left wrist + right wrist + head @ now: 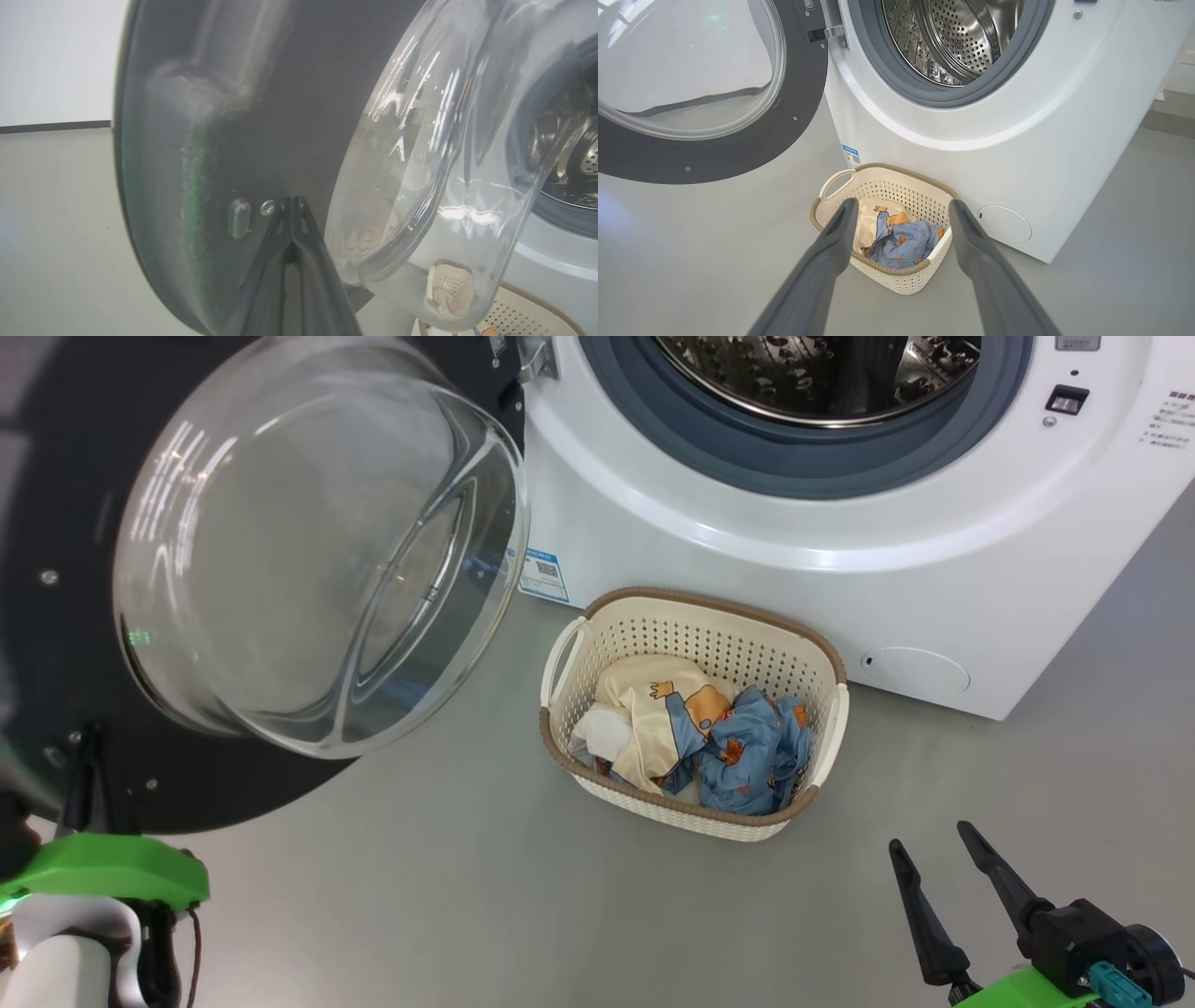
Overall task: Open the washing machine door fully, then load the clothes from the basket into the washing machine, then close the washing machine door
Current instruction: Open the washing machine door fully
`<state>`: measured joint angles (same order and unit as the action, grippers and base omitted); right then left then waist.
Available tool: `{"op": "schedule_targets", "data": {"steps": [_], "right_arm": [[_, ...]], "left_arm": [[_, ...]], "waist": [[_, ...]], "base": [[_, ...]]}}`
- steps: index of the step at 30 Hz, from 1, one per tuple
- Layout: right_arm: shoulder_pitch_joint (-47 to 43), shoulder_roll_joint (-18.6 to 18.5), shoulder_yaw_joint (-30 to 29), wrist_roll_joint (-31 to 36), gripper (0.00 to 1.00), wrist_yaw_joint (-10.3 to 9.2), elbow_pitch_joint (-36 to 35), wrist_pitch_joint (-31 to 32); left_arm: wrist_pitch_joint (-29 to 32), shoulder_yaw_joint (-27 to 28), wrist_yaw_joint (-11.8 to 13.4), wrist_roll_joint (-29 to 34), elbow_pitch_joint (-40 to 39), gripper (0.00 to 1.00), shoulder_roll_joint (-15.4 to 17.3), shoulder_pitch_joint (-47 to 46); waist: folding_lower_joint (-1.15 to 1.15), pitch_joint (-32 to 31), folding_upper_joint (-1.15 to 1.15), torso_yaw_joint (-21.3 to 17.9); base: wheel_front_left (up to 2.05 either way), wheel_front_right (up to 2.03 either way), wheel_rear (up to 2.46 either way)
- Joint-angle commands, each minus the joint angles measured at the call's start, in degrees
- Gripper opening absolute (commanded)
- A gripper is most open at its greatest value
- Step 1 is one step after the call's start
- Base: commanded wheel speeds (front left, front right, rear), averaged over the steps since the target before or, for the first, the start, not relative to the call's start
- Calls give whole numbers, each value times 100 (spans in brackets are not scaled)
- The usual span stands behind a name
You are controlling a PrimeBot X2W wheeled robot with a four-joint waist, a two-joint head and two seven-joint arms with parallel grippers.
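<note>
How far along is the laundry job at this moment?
Done: the washing machine door stands swung wide, the drum exposed. In hand: the shut left gripper has its tips at the door's black inner rim, seemingly finishing the opening; the right gripper hovers open near the basket. Left: the clothes lie in the basket, none visible in the drum, so loading and closing remain.
</note>
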<state>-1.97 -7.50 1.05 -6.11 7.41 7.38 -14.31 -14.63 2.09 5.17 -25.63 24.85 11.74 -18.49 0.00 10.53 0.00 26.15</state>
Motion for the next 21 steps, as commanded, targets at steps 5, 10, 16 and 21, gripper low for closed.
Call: {"op": "schedule_targets", "data": {"steps": [5, 10, 16, 21], "right_arm": [[243, -107, 124, 73, 100, 8, -191, -37], [271, -142, 116, 96, 100, 8, -228, 22], [292, -179, 111, 104, 100, 8, -269, 69], [327, -204, 109, 107, 100, 8, -301, 92]], "left_arm": [[-37, 549, -122, 175, 84, 0, 160, -416], [-37, 740, -214, 325, 169, 0, -4, -500], [-37, 980, -330, 499, 278, 0, -117, -567], [-37, 1197, -413, 636, 335, 0, -194, -649]], "waist": [[0, 145, 0, -10], [0, 245, 0, 10], [0, 329, 0, -4], [0, 387, 0, -31]], "base": [[0, 0, 0], [0, 0, 0], [0, 0, 0], [0, 0, 0]]}}
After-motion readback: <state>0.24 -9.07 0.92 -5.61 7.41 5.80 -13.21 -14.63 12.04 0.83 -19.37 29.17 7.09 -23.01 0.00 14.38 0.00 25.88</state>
